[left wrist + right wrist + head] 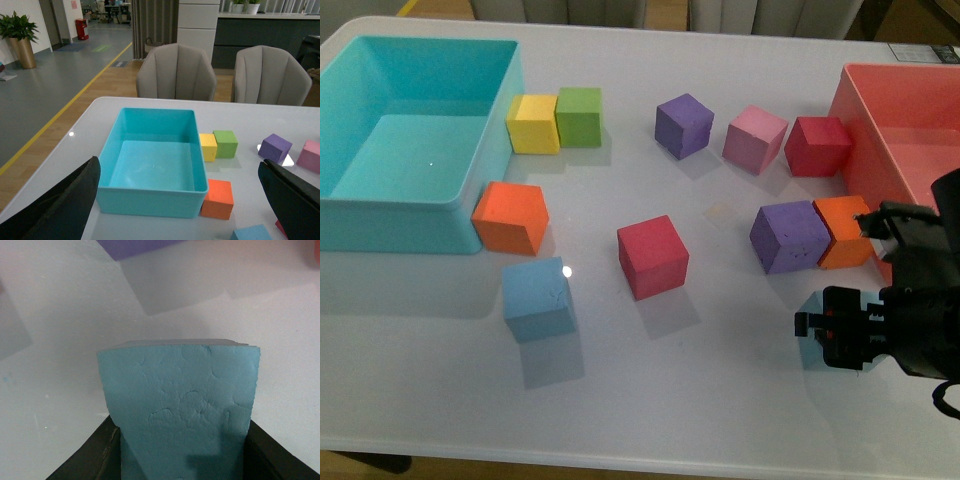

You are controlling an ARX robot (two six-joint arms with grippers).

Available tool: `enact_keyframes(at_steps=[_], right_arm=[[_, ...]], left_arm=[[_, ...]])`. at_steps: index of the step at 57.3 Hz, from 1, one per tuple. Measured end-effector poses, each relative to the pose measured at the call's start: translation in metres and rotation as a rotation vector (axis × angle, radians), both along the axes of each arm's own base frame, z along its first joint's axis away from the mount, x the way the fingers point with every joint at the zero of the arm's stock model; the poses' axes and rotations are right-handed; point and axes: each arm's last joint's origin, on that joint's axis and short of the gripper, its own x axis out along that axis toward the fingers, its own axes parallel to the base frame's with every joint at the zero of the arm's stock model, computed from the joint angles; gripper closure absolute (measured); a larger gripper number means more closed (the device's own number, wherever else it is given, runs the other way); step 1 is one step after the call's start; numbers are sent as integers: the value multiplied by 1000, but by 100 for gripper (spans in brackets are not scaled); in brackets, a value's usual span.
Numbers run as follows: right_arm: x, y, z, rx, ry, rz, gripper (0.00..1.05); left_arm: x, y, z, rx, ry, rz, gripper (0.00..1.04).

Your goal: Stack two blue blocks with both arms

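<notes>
The right gripper (pixel 820 330) pinched one blue block (pixel 180 405). The other blue block (pixel 537 298) lay lower left, unstacked. The left gripper (pixel 179 170) was spread.

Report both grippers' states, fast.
Left gripper: open, fingers wide apart, nothing held.
Right gripper: shut on a blue block.

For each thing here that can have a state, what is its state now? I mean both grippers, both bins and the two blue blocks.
Left gripper, open, holding nothing.
Right gripper, shut on a blue block.
Other blue block, free on the table, nothing stacked on it.
Turquoise bin, empty.
Coral bin, empty as far as it shows.
</notes>
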Motion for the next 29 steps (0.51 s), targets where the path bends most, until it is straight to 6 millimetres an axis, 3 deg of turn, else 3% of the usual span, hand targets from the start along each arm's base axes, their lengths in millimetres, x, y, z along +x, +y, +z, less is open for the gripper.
enact_keyframes(at_steps=[7, 16, 23, 29], right_arm=[[13, 16, 30, 30, -74, 41, 61], [46, 40, 57, 42, -159, 65, 62], [83, 63, 61, 23, -181, 78, 63], [112, 83, 51, -20, -170, 91, 63]], left_arm=[[0, 0, 0, 0, 0, 0, 9], [0, 0, 0, 0, 0, 0, 9], [0, 0, 0, 0, 0, 0, 9], [0, 0, 0, 0, 0, 0, 9]])
